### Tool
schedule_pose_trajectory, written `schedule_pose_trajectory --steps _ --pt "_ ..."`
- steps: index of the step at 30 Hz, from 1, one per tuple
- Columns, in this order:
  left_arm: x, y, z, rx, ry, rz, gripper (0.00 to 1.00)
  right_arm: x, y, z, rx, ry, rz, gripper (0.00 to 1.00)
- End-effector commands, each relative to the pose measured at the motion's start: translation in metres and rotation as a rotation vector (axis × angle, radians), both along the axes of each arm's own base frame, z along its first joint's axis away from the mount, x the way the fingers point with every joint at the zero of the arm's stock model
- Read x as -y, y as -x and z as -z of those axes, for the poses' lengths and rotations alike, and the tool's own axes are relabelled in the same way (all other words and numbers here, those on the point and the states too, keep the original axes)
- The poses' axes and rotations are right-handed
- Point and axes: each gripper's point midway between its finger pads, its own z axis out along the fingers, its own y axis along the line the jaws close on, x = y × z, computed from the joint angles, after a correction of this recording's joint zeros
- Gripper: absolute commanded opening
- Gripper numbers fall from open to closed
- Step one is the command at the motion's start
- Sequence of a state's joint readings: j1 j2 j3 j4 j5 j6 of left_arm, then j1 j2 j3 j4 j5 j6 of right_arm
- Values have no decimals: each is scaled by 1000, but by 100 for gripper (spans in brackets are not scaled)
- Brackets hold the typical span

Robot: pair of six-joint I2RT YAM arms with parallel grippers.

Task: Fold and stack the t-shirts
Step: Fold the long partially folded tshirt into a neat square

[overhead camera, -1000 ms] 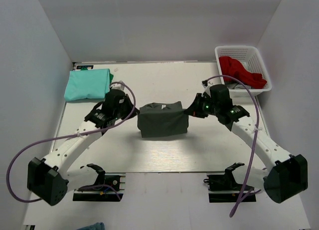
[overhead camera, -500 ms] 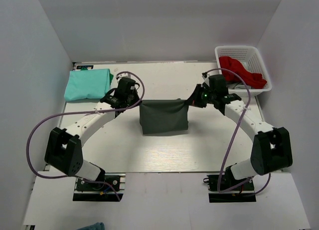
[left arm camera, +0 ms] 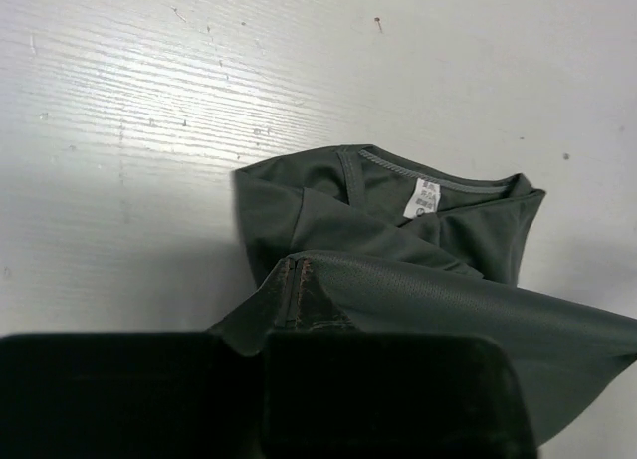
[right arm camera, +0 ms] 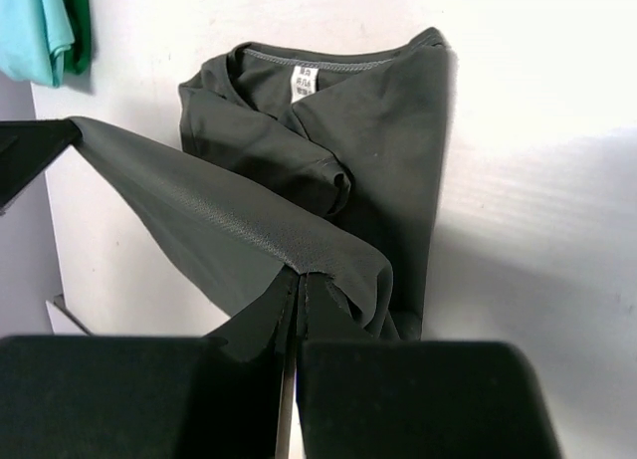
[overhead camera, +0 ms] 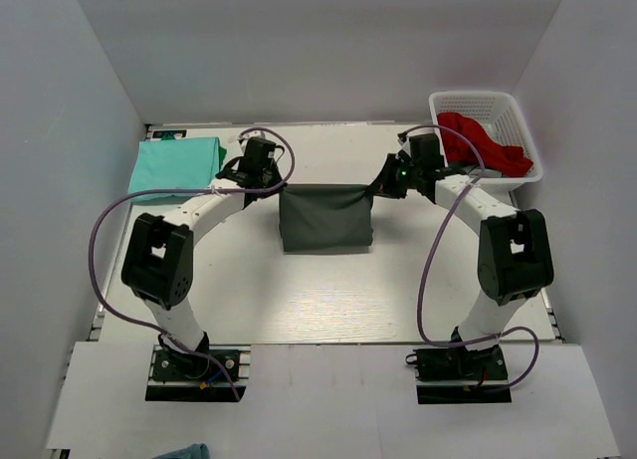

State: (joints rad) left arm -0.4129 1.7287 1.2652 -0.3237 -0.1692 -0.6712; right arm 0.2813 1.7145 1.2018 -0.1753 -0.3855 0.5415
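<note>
Top external view: 2 arms reach over the desk (overhead camera: 328, 300), 1 at each upper corner of the grey shirt (overhead camera: 326, 218).
Left end effector (overhead camera: 275, 186): clamped on the shirt's upper left corner. The left wrist view (left arm camera: 297, 272) shows its fingers pressed together with a pinch of dark fabric between them.
Right end effector (overhead camera: 378, 188): clamped on the upper right corner. The right wrist view (right arm camera: 299, 276) shows the same tight pinch of fabric at its tips.
Grey shirt: spans the gap between the 2 end effectors, its top edge pulled into a straight line from one to the other. In both wrist views the gripped layer is raised off the desk. Beyond the fingertips the collar part lies flat on the desk with a white tag (left arm camera: 425, 196) showing.
Green shirt (overhead camera: 174, 167): folded on the desk, just left of the left end effector and apart from the grey shirt. It also shows at the top left of the right wrist view (right arm camera: 40, 26).
Basket (overhead camera: 468, 96): right of and beyond the right end effector, holding a red cloth (overhead camera: 483, 140).
</note>
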Motion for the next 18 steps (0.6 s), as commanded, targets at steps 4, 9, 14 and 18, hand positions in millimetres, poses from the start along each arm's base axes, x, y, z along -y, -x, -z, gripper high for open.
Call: schedule_pose_trajectory --steps 4,9,14,18 --pt "3 -31 -7 55 10 18 0 6 -46 3 60 38 30 0" --pt "9 -56 17 42 -13 39 0 13 -77 35 48 93 83 0" --pt "12 -90 25 100 -53 60 35 12 -132 35 167 81 104 5" --pt "3 -110 2 92 -121 3 81 5 -151 -2 275 108 34 90"
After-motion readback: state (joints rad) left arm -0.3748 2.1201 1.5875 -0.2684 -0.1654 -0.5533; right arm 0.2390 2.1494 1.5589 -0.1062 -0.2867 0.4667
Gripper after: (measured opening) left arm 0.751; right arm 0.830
